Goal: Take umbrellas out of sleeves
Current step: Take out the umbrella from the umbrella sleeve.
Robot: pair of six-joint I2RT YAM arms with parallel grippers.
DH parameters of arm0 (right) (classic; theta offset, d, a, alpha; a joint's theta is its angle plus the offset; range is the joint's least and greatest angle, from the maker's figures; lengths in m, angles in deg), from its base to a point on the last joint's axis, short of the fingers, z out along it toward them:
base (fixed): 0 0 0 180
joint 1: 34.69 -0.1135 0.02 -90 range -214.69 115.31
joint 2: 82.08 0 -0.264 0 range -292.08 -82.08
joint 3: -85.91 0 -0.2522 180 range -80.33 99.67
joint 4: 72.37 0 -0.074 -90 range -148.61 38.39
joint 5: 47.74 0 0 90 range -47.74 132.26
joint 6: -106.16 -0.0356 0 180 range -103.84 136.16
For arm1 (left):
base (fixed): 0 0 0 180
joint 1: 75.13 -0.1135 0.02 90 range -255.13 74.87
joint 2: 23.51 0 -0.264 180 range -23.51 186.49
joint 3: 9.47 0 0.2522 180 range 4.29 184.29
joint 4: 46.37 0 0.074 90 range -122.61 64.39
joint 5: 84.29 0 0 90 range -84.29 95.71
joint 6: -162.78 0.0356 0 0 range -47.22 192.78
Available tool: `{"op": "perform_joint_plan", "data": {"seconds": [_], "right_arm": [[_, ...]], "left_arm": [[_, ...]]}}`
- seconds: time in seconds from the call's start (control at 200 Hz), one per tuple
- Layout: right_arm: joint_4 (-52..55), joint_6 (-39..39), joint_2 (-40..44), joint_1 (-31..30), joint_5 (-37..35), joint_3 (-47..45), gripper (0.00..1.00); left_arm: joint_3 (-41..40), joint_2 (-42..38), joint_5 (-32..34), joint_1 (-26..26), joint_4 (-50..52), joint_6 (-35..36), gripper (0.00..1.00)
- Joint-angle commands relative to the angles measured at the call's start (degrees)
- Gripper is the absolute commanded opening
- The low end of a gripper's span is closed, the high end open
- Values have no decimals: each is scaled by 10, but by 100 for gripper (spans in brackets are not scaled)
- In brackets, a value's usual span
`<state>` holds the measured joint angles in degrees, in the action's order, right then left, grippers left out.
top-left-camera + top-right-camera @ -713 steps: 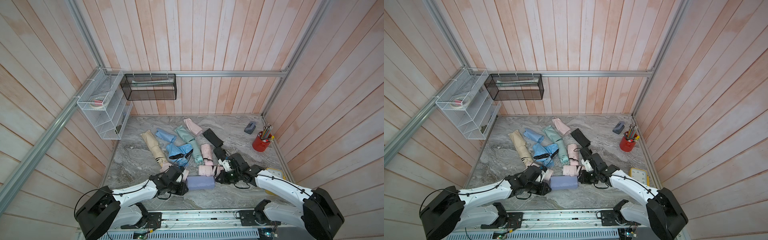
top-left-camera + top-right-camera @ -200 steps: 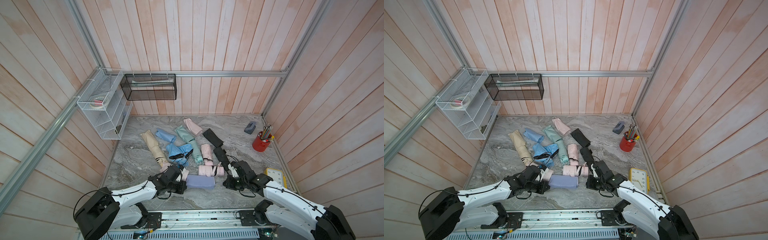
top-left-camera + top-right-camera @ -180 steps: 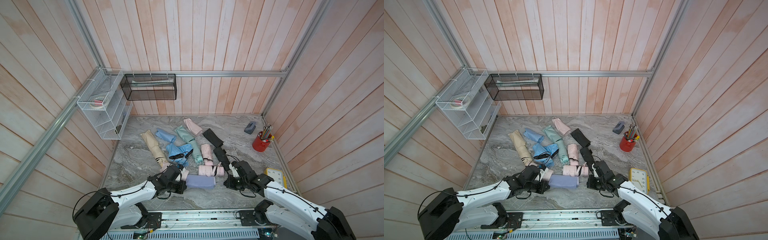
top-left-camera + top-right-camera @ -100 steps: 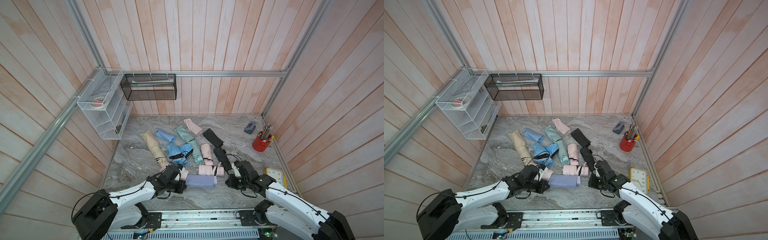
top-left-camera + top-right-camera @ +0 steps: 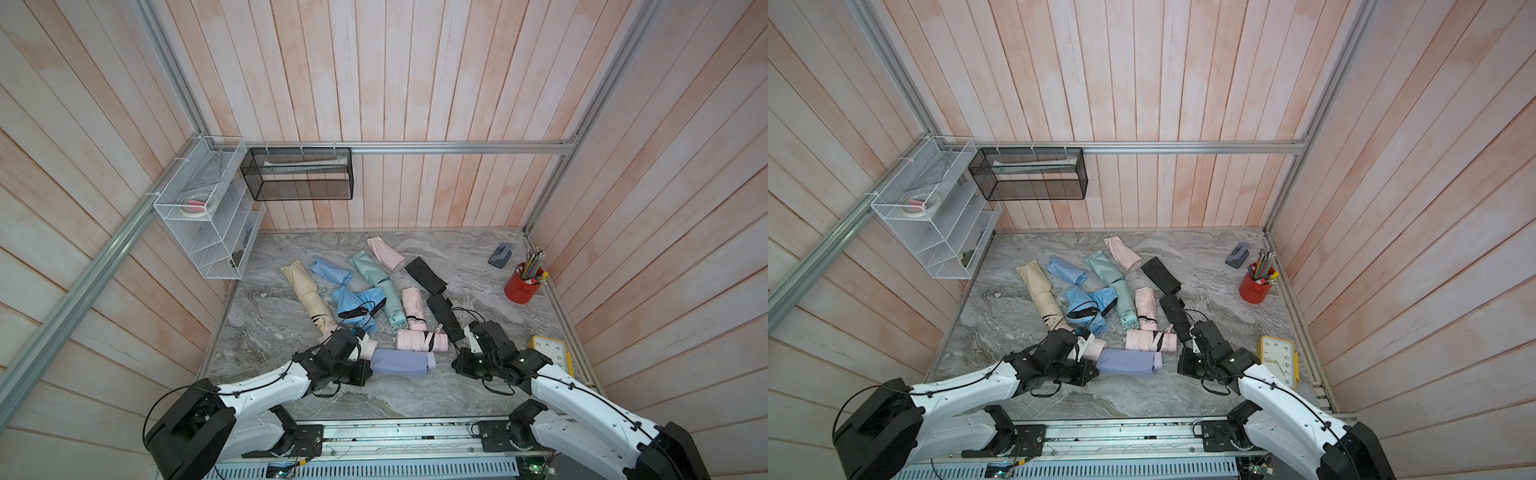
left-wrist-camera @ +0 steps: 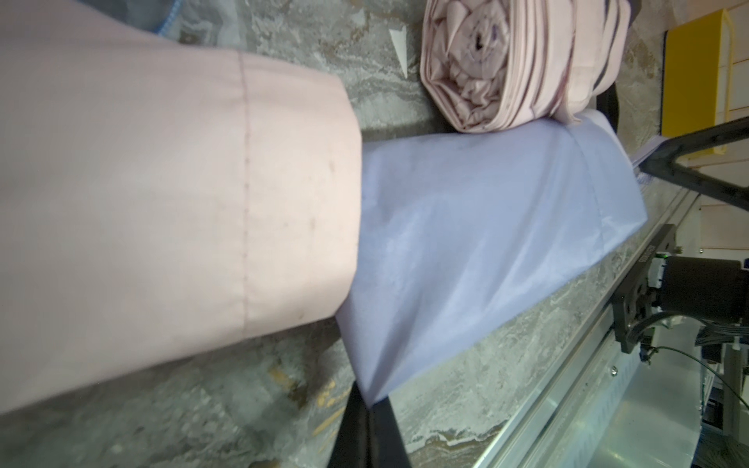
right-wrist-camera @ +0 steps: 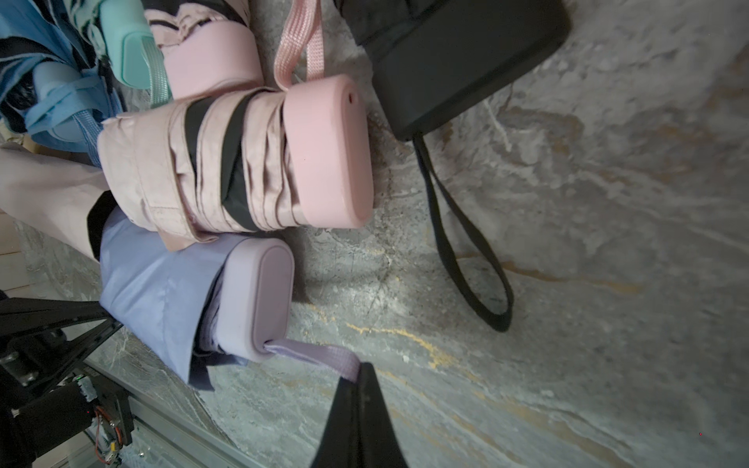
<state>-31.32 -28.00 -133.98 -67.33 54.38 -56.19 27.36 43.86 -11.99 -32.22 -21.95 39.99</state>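
Note:
The lavender sleeve (image 5: pixel 399 361) lies near the table's front edge, and the lavender umbrella's handle (image 7: pixel 259 295) pokes out of its right end. My left gripper (image 6: pixel 369 399) is shut on the sleeve's closed left corner. My right gripper (image 7: pixel 360 375) is shut on the lavender wrist cord (image 7: pixel 316 356), a little right of the handle. A pink umbrella (image 5: pixel 419 340) rests against the sleeve's far side, with a pink sleeve (image 6: pixel 162 202) at its left. Beige, blue, mint, pink and black umbrellas and sleeves lie farther back.
A yellow clock (image 5: pixel 550 353) lies just right of my right arm. A red pencil cup (image 5: pixel 523 286) and a grey stapler (image 5: pixel 500 254) stand at the back right. A white wire rack (image 5: pixel 208 216) and a black mesh basket (image 5: pixel 299 174) hang on the walls.
My right gripper has drawn away to the right with the cord, and the lavender handle has come slightly out of the sleeve. The left gripper has closed on the sleeve's corner.

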Motion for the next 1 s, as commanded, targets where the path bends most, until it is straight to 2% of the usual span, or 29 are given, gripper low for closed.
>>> {"op": "perform_joint_plan", "data": {"seconds": [0.0,0.32,0.415,0.45,0.525,0.6,0.825,0.995], "right_arm": [[33,-8,6,11,-56,3,0],[33,-10,9,16,-59,4,0],[28,0,8,16,-44,3,0],[28,4,8,16,-38,3,0],[29,5,10,16,-32,1,0],[26,1,16,16,-25,-6,0],[18,-14,39,16,12,-38,0],[23,-24,62,15,32,-58,0]], "left_arm": [[-11,-5,27,-10,27,-2,0],[-9,-4,26,-14,25,-4,0],[-8,-3,-2,-14,0,0,0],[-8,-6,-12,-14,-9,-1,7],[-7,-17,-12,-14,-17,-8,30],[-7,-35,-7,-14,-23,-9,40],[-3,-65,5,-14,-31,-7,41],[10,-29,0,-14,-46,-8,41]]}}
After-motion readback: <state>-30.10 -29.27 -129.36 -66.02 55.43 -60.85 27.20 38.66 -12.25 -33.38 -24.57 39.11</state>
